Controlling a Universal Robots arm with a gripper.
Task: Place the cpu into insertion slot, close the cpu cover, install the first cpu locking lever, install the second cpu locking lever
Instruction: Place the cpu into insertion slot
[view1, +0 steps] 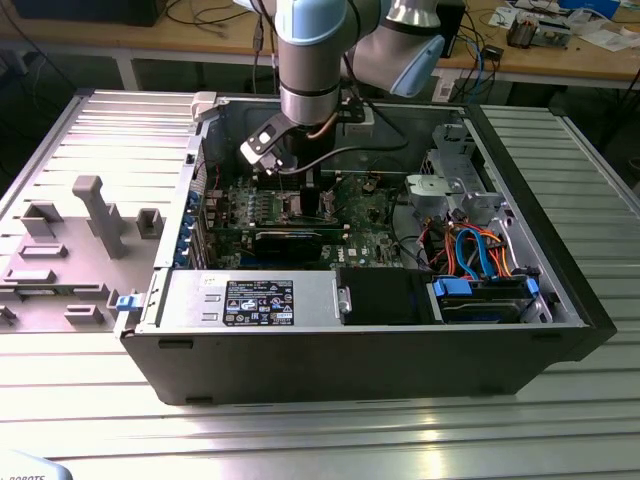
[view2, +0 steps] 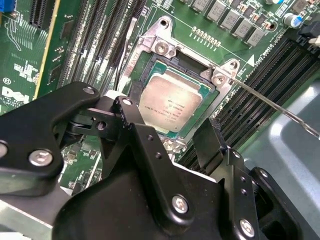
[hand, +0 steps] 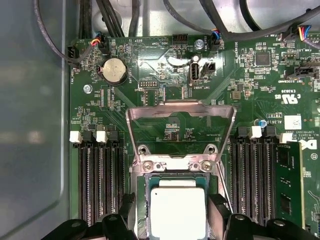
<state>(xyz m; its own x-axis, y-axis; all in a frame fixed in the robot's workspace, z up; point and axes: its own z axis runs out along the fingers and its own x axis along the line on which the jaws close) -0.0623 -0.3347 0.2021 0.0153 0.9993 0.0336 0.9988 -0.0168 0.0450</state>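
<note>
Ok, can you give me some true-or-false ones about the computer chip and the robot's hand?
1. The silver chip sits in its square socket. True.
2. The metal cover is shut over the chip. False: it stands flipped up, open.
3. The hand is open, with a finger on each side of the chip. True.
4. The round battery lies on the chip. False: it sits on the green board, beyond the cover.

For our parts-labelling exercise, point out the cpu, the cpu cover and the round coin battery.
cpu (hand: 177, 212): first wrist view, middle of its silvery top.
cpu cover (hand: 180, 107): first wrist view, free-end bar of the open frame.
coin battery (hand: 114, 70): first wrist view, centre of its face.
</note>
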